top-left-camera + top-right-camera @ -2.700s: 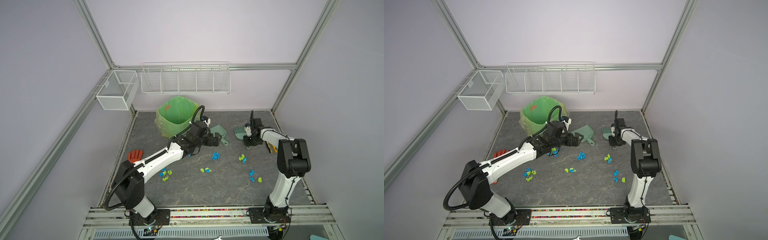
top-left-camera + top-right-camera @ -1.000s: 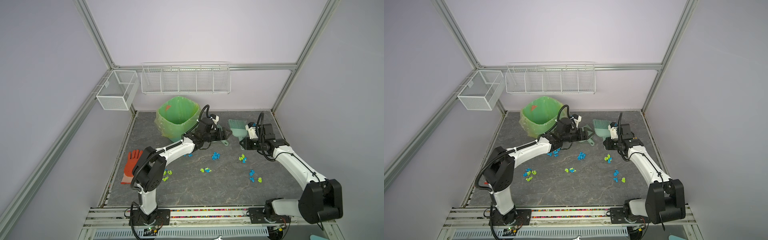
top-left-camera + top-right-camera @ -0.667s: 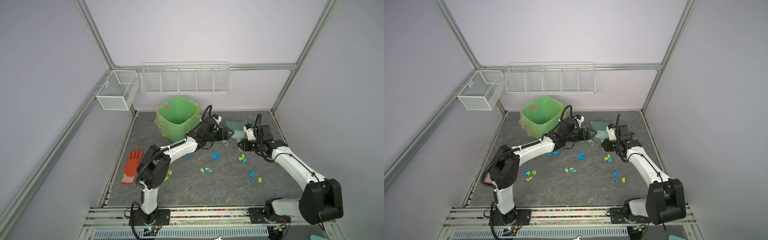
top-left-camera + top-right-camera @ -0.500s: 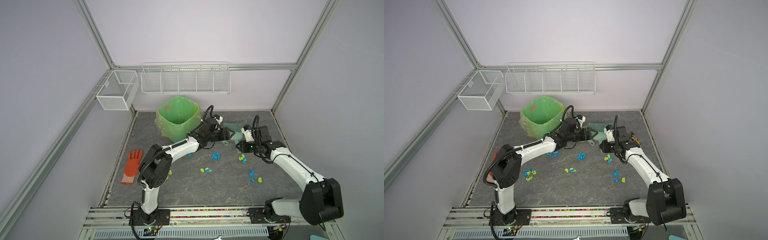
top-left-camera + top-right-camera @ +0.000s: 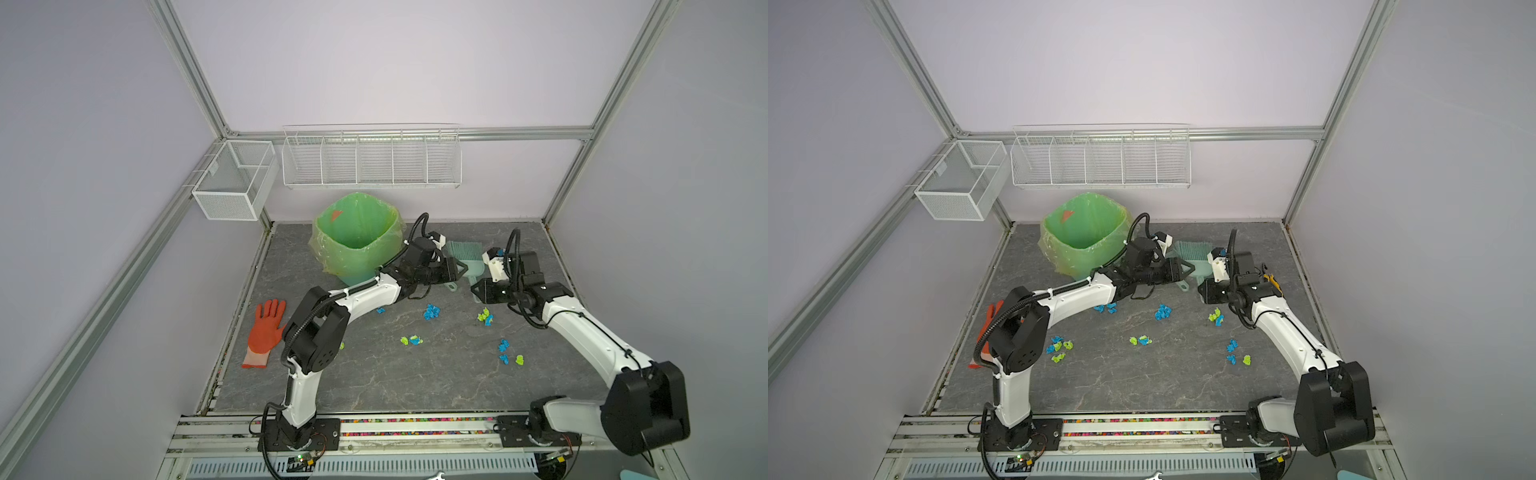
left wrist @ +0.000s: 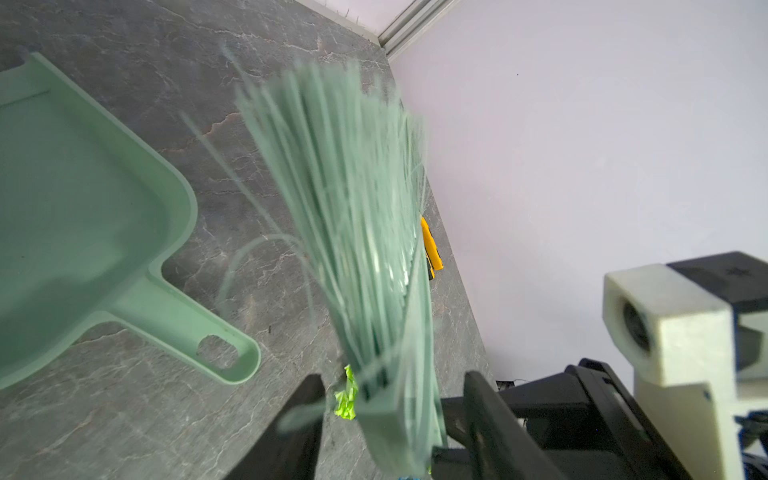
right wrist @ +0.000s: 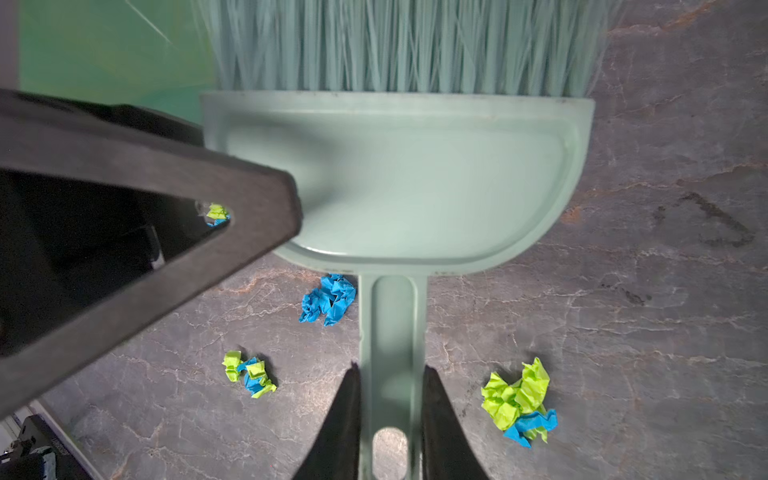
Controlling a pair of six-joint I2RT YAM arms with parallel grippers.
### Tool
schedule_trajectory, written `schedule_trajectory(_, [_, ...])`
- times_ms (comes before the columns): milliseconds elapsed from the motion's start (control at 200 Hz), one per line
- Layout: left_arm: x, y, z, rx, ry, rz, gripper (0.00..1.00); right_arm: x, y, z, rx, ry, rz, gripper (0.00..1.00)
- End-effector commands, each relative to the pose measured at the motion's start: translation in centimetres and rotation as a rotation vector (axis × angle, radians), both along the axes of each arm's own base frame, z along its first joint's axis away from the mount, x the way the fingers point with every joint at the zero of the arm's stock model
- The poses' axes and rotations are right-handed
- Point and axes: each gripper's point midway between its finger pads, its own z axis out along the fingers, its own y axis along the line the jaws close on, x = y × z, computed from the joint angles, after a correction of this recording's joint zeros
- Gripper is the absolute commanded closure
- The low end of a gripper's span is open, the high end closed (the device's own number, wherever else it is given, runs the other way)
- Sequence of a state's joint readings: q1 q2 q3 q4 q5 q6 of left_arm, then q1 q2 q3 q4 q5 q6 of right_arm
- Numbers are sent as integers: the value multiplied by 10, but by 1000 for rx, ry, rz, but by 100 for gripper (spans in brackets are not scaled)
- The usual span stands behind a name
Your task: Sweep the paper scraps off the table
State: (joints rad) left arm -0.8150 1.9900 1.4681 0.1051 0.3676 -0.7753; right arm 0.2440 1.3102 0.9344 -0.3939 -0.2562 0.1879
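Both grippers converged since a second ago, left moving right, right moving left. Right gripper [image 7: 390,376] was clenched on the brush [image 7: 415,178] handle. Left gripper [image 6: 392,384] straddled the brush head, jaws apart, gaps visible on both sides, no grip. Dustpan [image 6: 83,199] lay flat beside the bristles. Paper scraps [image 5: 432,311] sat in small clusters across the middle of the table [image 5: 415,386], the nearest cluster close to the right gripper.
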Motion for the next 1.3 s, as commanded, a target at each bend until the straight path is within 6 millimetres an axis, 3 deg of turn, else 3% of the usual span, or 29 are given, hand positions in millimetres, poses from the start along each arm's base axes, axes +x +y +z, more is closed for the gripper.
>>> schedule_trajectory(0, [1,-9,5,-36,-3,-5,56,-3,5,6,29,-25,14,93])
schedule_trajectory(120, [2,-10,5,-30,-5,-3,60,-4,8,7,40,-28,22,93])
schedule_trajectory(495, [4,-4,4,-13,2,6,100,-9,15,11,57,-52,52,91])
schedule_trajectory(610, [7,0,5,-13,-3,16,100,-10,15,11,58,-56,56,88])
schedule_trajectory(720, [8,2,6,-13,-1,19,100,-11,16,14,66,-57,59,72])
schedule_trajectory(895, [12,9,10,-15,-5,29,100,-10,22,26,123,-54,44,35])
schedule_trajectory(1090, [27,33,23,-27,-19,80,100,-6,20,25,130,-48,20,18])
schedule_trajectory(1295, [26,40,29,-18,-44,52,100,-4,14,16,200,-47,-68,1])
